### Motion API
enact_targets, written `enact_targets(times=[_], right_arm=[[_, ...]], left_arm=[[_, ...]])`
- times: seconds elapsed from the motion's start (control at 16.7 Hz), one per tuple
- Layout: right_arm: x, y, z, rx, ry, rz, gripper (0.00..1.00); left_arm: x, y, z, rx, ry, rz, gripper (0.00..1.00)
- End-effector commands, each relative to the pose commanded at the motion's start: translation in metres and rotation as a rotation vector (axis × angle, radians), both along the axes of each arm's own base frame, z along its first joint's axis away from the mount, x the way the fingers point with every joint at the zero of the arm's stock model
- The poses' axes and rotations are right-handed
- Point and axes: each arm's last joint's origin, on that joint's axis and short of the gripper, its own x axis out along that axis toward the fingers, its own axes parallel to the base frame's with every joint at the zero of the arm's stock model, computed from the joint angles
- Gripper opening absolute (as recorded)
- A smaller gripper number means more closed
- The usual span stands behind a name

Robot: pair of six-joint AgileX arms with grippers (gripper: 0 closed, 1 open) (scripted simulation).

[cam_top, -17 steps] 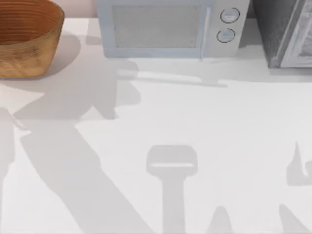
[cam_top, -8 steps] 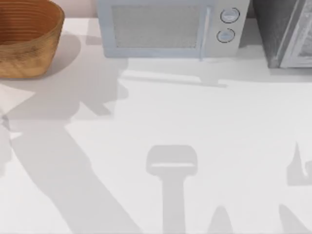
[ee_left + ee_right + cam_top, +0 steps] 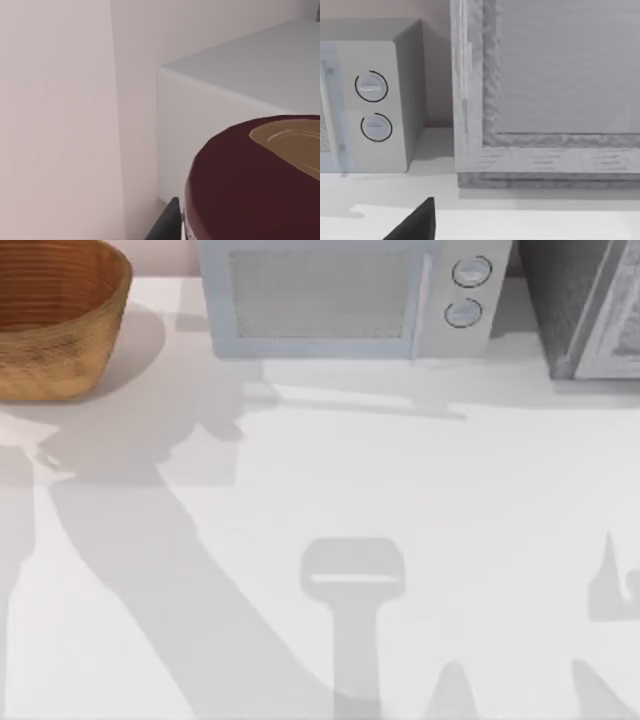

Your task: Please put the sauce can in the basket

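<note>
the basket (image 3: 50,325) is cut off by the top view's left and top edges, so just part of it can be seen. the microwave (image 3: 345,295) loses its top at the upper edge. a grey box (image 3: 585,305) at the right corner runs off the edge too. in the left wrist view the sauce can (image 3: 250,185) is so close that just a piece of its dark top fits in, and its label is hidden.
</note>
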Motion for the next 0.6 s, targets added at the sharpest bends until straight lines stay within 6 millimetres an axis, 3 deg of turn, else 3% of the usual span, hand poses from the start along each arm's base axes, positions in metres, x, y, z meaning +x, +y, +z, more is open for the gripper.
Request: enact_targets(times=[0.18,0.6], right_arm=[[0.0000,0.0000,0.0000,0.000,0.000,0.000,1.00],[0.0000,0.0000,0.0000,0.000,0.000,0.000,1.00]], left_arm=[[0.0000,0.0000,0.0000,0.000,0.000,0.000,0.00],[0.0000,0.0000,0.0000,0.000,0.000,0.000,0.53]])
